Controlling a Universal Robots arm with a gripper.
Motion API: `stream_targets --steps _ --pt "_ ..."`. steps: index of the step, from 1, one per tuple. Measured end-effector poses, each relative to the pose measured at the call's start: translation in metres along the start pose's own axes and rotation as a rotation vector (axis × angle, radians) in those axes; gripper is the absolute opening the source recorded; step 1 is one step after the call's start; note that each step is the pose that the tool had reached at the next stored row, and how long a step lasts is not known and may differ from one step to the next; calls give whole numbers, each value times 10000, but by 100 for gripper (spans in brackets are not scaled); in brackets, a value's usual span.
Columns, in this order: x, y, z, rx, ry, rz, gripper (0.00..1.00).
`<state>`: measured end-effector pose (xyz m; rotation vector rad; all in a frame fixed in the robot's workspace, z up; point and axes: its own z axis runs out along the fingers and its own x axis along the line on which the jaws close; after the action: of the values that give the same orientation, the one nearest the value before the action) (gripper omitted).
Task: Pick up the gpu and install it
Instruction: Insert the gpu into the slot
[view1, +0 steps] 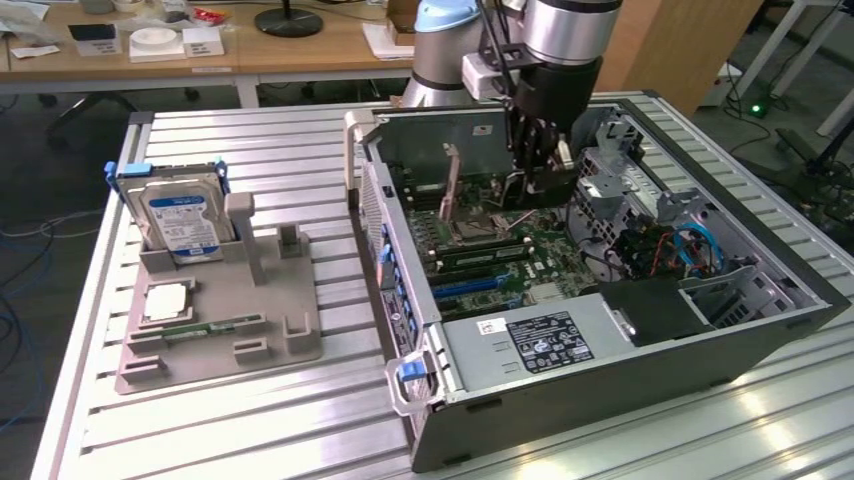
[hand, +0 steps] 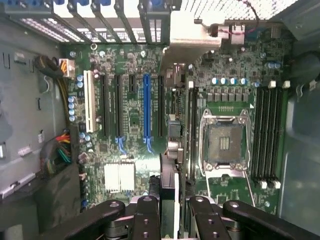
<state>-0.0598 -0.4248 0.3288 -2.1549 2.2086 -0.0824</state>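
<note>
Wrist view, black fingers (hand: 148, 216) pinching thin gpu (hand: 169, 181)

The jointed metal gripper (hand: 173, 202) is black. The thin flat gpu (hand: 169, 182) shows a dark face, a green board edge and a silvery end bracket. The large green motherboard (hand: 130, 117) carries one long blue slot (hand: 146, 107), one white slot (hand: 89, 102) and several black slots. The boxy silver hard drive (view1: 183, 215) bears a blue-and-white label. The moulded plastic holder (view1: 220, 345) is grey. The ribbed metal tabletop (view1: 240, 430) is silver, patterned with parallel grooves.
</note>
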Motion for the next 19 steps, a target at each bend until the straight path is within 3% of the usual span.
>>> stream_targets --steps 5,10,15,19 --pt "13 45 34 -2 3 -3 27" --pt "122 46 42 0 2 -1 27" --pt "135 151 82 0 1 -1 27" --pt "198 161 98 -1 2 -1 27"
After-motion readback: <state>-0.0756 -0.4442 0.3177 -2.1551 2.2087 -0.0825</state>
